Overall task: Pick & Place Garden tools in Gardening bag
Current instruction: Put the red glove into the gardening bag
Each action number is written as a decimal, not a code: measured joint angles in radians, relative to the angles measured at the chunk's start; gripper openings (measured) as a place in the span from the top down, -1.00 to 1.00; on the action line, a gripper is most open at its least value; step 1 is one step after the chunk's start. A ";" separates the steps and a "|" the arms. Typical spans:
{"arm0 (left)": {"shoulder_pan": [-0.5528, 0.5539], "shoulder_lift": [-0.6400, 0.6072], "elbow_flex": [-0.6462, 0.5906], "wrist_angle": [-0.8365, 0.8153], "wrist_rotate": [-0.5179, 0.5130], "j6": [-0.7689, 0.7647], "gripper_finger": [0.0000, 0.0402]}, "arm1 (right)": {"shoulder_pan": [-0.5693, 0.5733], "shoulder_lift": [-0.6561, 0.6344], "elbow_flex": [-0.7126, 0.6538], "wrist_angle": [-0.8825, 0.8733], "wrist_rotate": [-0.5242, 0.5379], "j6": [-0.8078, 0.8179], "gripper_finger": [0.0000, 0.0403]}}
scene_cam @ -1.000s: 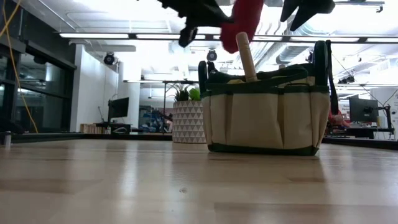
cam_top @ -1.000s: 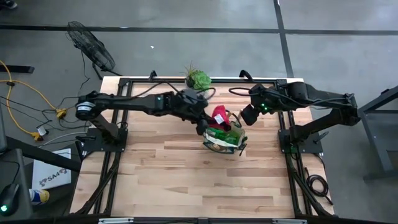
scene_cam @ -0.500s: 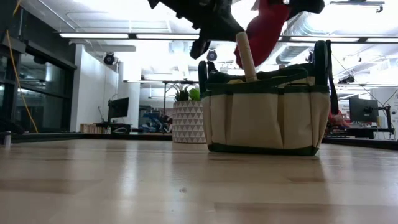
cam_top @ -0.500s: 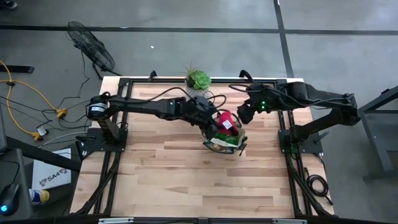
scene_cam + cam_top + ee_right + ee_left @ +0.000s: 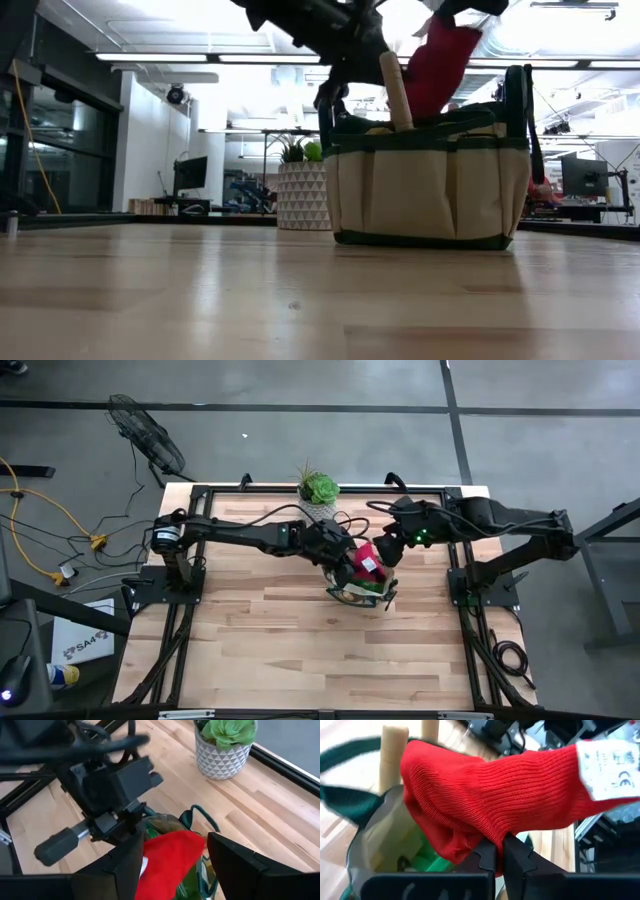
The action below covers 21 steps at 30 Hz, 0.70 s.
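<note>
Left gripper (image 5: 496, 854) is clamped on the red glove (image 5: 500, 795), fingers (image 5: 485, 857) pinching a fold of the knit, and I'm holding it right over the mouth of the gardening bag (image 5: 430, 185). In the high view the glove (image 5: 366, 558) sits above the bag's rim (image 5: 340, 592), mid-table, just in front of the succulent in its white pot (image 5: 319, 491). In the low view the glove (image 5: 435, 65) hangs tilted, its lower end dipping below the bag's dark rim. Already in the bag: two pale wooden handles (image 5: 392, 755) standing upright against the wall, plus something green (image 5: 432, 862) lower down that I can't identify. Left arm is stretched out across the table, wrist angled down over the bag. Right gripper (image 5: 172, 857) hovers open beside the bag, fingers (image 5: 235, 862) spread, the glove between them. White tag on the glove cuff (image 5: 607, 762) shows a CE mark; the rest is unreadable.
</note>
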 joint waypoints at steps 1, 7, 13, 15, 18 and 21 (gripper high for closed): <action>0.000 0.000 0.000 0.008 -0.003 0.000 0.95 | 0.003 0.002 0.000 0.000 -0.001 0.003 -0.06; 0.001 -0.001 0.000 0.017 -0.002 0.008 0.73 | 0.042 0.031 0.000 0.000 0.001 0.009 -0.05; 0.000 -0.001 0.000 0.020 0.004 0.027 0.45 | 0.075 0.068 0.000 0.003 0.004 0.020 0.14; 0.000 -0.002 0.000 0.022 0.004 0.035 0.35 | 0.079 0.079 0.000 0.001 0.004 0.031 0.27; 0.001 -0.002 0.000 0.018 0.005 0.034 0.21 | 0.080 0.087 0.000 -0.009 0.002 0.055 0.51; 0.004 -0.011 0.000 -0.005 0.018 0.047 0.13 | 0.085 0.086 0.000 -0.010 0.001 0.081 0.77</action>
